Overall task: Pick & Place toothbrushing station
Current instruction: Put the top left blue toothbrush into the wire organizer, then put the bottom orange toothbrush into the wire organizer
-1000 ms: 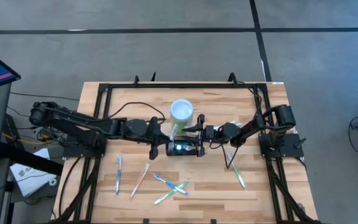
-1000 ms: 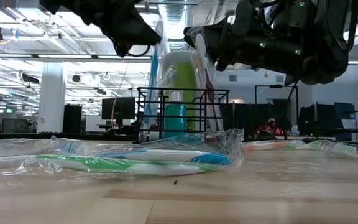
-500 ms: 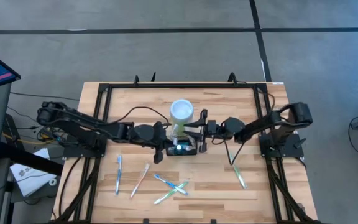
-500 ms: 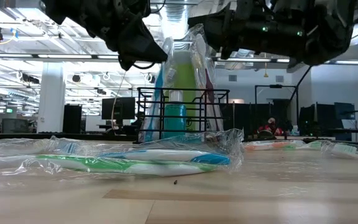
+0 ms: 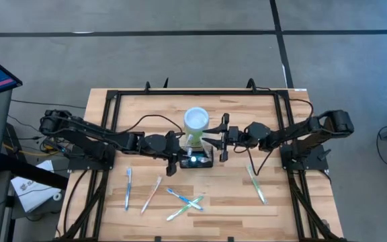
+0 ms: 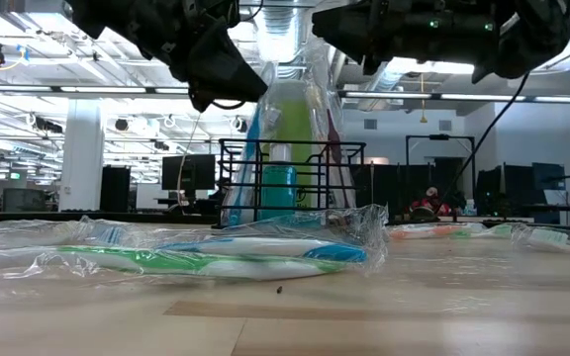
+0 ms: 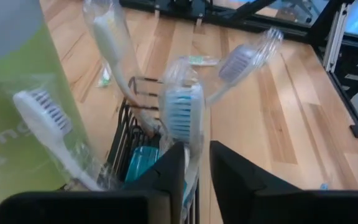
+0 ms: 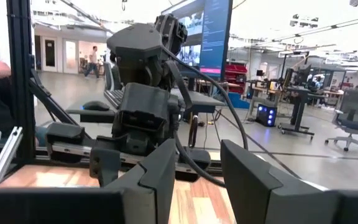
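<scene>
High view taken first: found the toothbrushing station [image 5: 208, 161] at mid-table, just in front of the lime-green cup [image 5: 196, 121], with wrapped brushes standing up out of it. Found the left gripper [image 5: 175, 158] close against its left side and the right gripper [image 5: 222, 140] just beside its right side, nearer the cup. Noted more wrapped toothbrushes [image 5: 152, 193] lying loose on the table [image 5: 281, 114] toward the front edge, well apart from the station.

Judged the station light and stiff: thin black wire mesh, open compartments, nothing soft to crush. Expected it to tip or shed its tall brushes if lifted unevenly, and the crinkly wrappers to slide. Would take hold on the top rim wire or an end wall, clear of the brushes, and keep it level.

Left wrist view, for detail hidden from overhead: saw the left gripper [image 7: 194, 152] with fingers a little apart either side of a wrapped blue-bristled toothbrush [image 7: 182, 115], handle down inside the station [image 7: 126, 134]; seemingly not pinching it, though hard to judge through the wrapper.

Right wrist view: saw the right gripper [image 8: 197, 155] with fingers well apart and nothing between, facing the left arm [image 8: 142, 93]; no station in it.

Low view, good for heights only: placed both grippers up above the station [image 6: 344, 144], seated flat on the board, with green showing through the wire.
</scene>
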You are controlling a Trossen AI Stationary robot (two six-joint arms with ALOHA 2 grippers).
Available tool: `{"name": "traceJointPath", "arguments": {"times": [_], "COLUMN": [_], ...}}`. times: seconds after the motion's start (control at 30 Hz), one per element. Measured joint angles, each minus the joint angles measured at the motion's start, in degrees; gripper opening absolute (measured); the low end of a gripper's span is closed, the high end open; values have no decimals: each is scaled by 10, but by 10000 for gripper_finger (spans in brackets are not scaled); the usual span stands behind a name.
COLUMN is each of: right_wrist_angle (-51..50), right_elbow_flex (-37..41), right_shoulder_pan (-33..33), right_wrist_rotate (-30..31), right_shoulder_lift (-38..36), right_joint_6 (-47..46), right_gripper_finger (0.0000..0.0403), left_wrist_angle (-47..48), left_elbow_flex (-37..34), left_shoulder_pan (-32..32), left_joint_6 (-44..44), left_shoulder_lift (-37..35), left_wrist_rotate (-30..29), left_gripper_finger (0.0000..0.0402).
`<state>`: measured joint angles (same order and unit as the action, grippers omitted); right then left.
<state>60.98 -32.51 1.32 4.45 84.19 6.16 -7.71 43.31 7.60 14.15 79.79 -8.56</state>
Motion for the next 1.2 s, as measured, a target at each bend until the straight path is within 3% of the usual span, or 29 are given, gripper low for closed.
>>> {"name": "traceJointPath", "arguments": {"times": [0.17,0.37,0.77,1.2], "right_wrist_angle": [-2,-4,-6,-7], "right_elbow_flex": [0,0,-2,-7], "right_shoulder_pan": [-2,-10,-16,-18], "right_wrist_rotate": [1,1,1,1], "right_shoulder_lift": [0,0,0,1], "right_joint_6": [5,4,5,24], "right_gripper_finger": [119,119,119,119], "left_wrist_angle": [8,10,69,220], "left_elbow_flex": [0,0,0,0], "left_shoulder_pan": [0,0,0,18], "left_joint_6": [3,4,27,105], "left_shoulder_lift": [-10,-10,-35,-97], "left_wrist_rotate": [1,41,44,25], "left_gripper_finger": [101,123,125,121]}}
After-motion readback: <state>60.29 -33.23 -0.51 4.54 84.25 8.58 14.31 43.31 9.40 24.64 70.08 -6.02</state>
